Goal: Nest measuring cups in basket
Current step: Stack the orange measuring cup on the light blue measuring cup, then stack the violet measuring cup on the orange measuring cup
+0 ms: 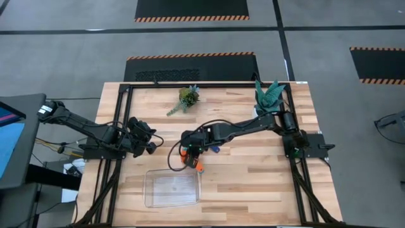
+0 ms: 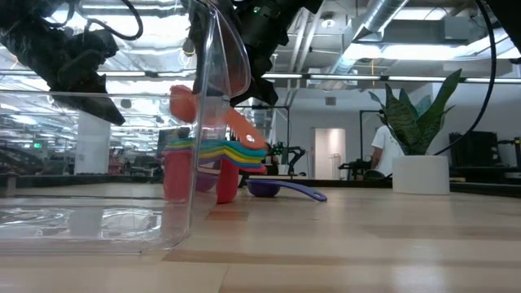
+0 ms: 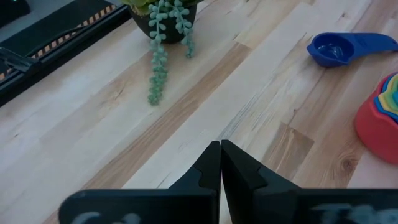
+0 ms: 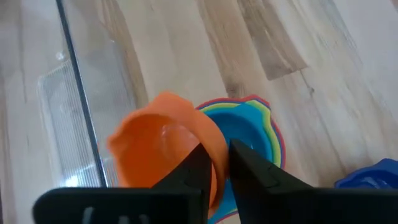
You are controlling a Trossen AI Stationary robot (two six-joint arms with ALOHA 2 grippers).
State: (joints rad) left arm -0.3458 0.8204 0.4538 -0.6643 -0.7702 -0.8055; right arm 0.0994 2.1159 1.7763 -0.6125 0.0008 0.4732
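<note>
Orange cup pinched by its rim in the right gripper, held tilted above the nested cups, clear basket just beside, blue cup nearby, left gripper fingers pressed together, holding nothing.

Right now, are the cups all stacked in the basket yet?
Not yet. Several cups sit nested in a stack on the table beside the basket, which holds nothing. The right gripper pinches the orange cup over the stack. The blue cup lies apart.

A pale wooden tabletop holds a trailing succulent and a spiky potted plant along its far edge.
</note>
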